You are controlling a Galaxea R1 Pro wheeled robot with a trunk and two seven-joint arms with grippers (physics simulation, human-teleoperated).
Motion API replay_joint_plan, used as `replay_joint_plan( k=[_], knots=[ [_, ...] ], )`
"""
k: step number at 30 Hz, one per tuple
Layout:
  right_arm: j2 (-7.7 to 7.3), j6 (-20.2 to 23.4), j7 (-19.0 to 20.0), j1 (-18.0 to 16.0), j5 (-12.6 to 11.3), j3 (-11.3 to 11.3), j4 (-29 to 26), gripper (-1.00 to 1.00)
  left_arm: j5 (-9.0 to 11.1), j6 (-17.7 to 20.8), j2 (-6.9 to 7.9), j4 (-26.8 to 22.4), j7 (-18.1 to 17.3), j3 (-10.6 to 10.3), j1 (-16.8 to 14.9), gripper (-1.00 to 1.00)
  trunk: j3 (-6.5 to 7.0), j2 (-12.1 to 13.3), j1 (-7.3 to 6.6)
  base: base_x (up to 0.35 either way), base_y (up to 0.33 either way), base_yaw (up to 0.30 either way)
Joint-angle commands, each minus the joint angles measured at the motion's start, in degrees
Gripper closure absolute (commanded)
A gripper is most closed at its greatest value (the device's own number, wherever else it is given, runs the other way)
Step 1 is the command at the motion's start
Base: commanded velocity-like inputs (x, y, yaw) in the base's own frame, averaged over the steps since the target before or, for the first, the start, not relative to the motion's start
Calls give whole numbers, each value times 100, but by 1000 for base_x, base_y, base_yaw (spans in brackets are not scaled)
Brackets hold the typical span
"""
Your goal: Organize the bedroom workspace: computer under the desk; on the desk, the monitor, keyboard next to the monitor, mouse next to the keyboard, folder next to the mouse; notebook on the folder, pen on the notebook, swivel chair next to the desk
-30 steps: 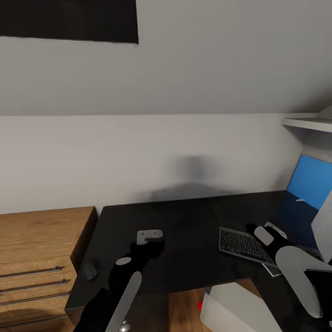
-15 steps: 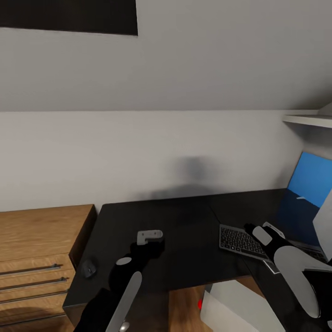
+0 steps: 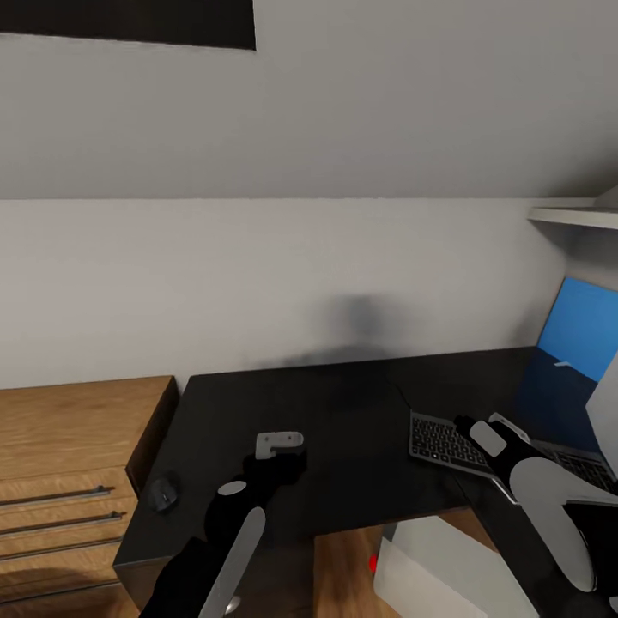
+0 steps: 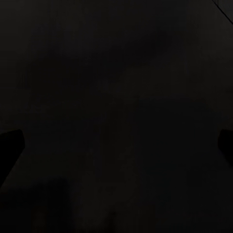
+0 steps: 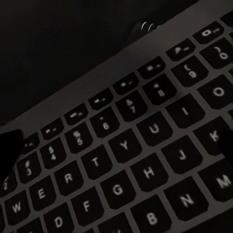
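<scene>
Two tools spread, right tool point(image 3: 481, 427) directly over keyboard point(image 3: 446, 442), mouse point(image 3: 163, 493) far left.

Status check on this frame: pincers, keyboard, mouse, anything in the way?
Both pincers open, empty. Right pincer over keyboard; left pincer over bare desk. Mouse at desk's left end. Nothing blocking.

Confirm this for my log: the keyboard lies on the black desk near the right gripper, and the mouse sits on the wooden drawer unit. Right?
Not quite. In the head view the mouse sits on the desk, near its edge beside the wooden drawer unit. The keyboard does lie on the desk by the right gripper.
</scene>
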Motion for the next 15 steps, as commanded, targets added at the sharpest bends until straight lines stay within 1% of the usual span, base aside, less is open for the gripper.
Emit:
replay_joint_plan(
  k=[1, 15],
  knots=[
    [-1, 42, -30, -2, 4, 4, -17, -100, 60, 13, 1, -6, 56, -5, -5, -100, -25, -45, 23, 0, 0, 0],
    [-2, 42, -37, -1, 11, 6, -24, -100, 52, 13, 2, -6, 57, 9, -5, -100, -276, -607, 330, 0, 0, 0]
  ],
)
